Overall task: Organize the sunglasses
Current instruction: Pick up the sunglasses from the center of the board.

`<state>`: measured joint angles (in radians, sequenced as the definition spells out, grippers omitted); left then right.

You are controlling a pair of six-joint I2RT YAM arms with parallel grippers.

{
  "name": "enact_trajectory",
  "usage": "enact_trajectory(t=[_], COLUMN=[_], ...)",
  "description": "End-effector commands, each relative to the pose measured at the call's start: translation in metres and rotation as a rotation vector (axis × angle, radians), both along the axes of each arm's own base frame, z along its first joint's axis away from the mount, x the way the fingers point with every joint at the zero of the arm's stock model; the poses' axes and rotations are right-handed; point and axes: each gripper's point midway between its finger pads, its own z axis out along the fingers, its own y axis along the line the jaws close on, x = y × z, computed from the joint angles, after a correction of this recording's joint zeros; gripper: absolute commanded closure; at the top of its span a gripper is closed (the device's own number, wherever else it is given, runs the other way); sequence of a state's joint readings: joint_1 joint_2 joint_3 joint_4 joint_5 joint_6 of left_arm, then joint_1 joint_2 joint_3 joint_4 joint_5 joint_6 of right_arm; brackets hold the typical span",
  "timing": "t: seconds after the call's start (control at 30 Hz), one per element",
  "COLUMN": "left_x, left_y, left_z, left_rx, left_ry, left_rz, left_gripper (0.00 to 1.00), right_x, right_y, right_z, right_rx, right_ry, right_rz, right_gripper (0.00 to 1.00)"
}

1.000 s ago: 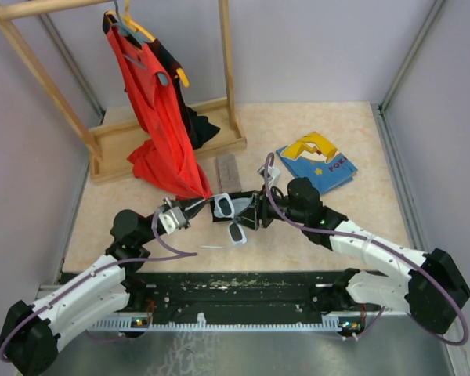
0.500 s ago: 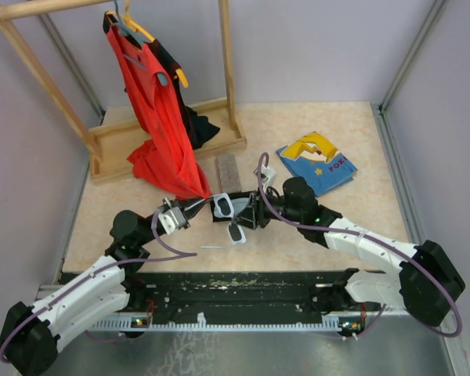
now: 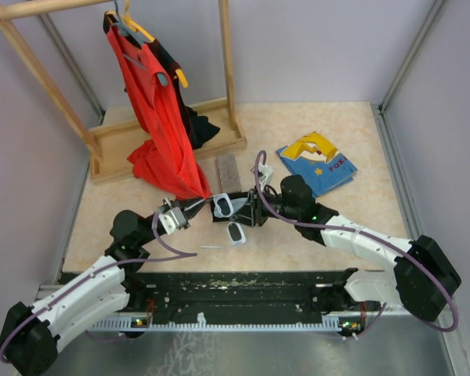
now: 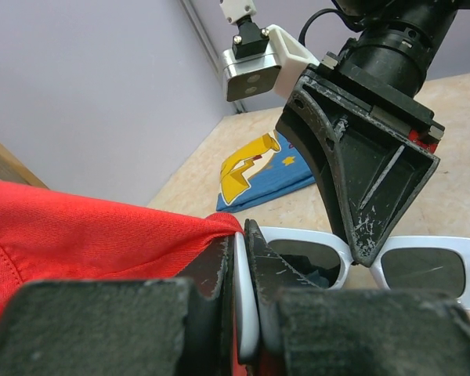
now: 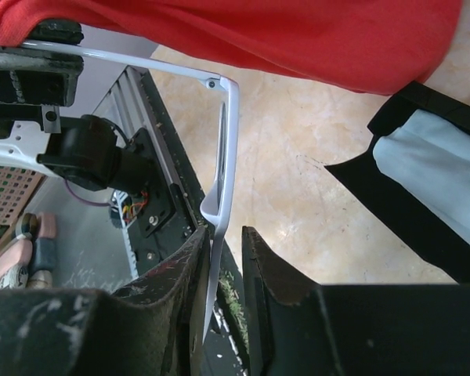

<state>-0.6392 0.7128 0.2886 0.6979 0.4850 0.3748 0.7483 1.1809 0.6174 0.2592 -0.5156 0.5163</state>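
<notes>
The white-framed sunglasses (image 3: 229,220) with dark lenses hang above the table between both arms. My left gripper (image 3: 197,205) is shut on one white temple (image 4: 247,290), pinched flat between its pads. My right gripper (image 3: 247,213) comes in from the right at the bridge between the lenses (image 4: 423,266). In the right wrist view the thin white frame (image 5: 231,141) runs down between the right gripper's (image 5: 223,235) jaws. It lies against the left finger, with a narrow gap to the other, so the jaws are still open.
A red garment (image 3: 160,117) hangs from the wooden rack (image 3: 172,145) and drapes right behind the left gripper. A grey oblong case (image 3: 229,172) lies behind the sunglasses. A black case with a light-blue cloth (image 5: 423,180) sits under the right arm. A blue and yellow folded item (image 3: 317,162) lies at back right.
The right arm has stayed at the sunglasses and its jaws have narrowed around the frame. The left gripper has kept its hold and its place.
</notes>
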Motion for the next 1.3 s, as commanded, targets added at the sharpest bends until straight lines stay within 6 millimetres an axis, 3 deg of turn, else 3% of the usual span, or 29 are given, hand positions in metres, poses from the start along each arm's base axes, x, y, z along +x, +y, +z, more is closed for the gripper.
enact_trajectory(t=[0.0,0.17,0.2,0.3,0.37,0.43,0.53,0.7,0.83,1.0,1.27], left_x=[-0.004,-0.001,0.001,0.007,0.013,0.017,0.026,0.035,0.049,0.068,0.129], left_y=[0.001,0.002,0.003,0.007,0.013,0.019,0.033,0.058,0.074,0.052,0.035], left_z=[0.009,0.011,0.012,0.015,0.019,0.022,0.025,0.025,0.011,-0.015,-0.090], left_rx=[-0.018,-0.024,-0.031,-0.056,-0.098,-0.133,-0.204,-0.342,-0.446,-0.413,-0.362], left_ry=[-0.036,-0.028,-0.018,0.007,0.037,0.057,0.098,0.198,0.346,0.476,0.770], left_rz=[-0.001,0.013,0.022,0.060,0.106,0.142,0.227,0.349,0.458,0.447,0.644], left_gripper=[1.00,1.00,0.97,0.81,0.57,0.43,0.28,0.24,0.23,0.23,0.23], right_x=[0.010,0.009,0.011,0.016,0.019,0.025,0.031,0.036,0.032,0.025,0.021], right_y=[0.011,0.011,0.009,0.004,-0.001,-0.010,-0.026,-0.065,-0.091,-0.106,-0.115], right_z=[0.034,0.032,0.032,0.028,0.028,0.027,0.019,0.006,0.008,0.010,0.007], right_rx=[0.081,0.076,0.070,0.045,0.034,0.009,-0.046,-0.158,-0.187,-0.190,-0.205], right_ry=[-0.081,-0.070,-0.067,-0.056,-0.058,-0.056,-0.047,-0.037,-0.060,-0.066,-0.061], right_rz=[0.015,0.015,-0.001,-0.052,-0.090,-0.153,-0.249,-0.423,-0.506,-0.544,-0.565], right_gripper=[0.79,1.00,1.00,1.00,1.00,1.00,1.00,1.00,1.00,1.00,1.00])
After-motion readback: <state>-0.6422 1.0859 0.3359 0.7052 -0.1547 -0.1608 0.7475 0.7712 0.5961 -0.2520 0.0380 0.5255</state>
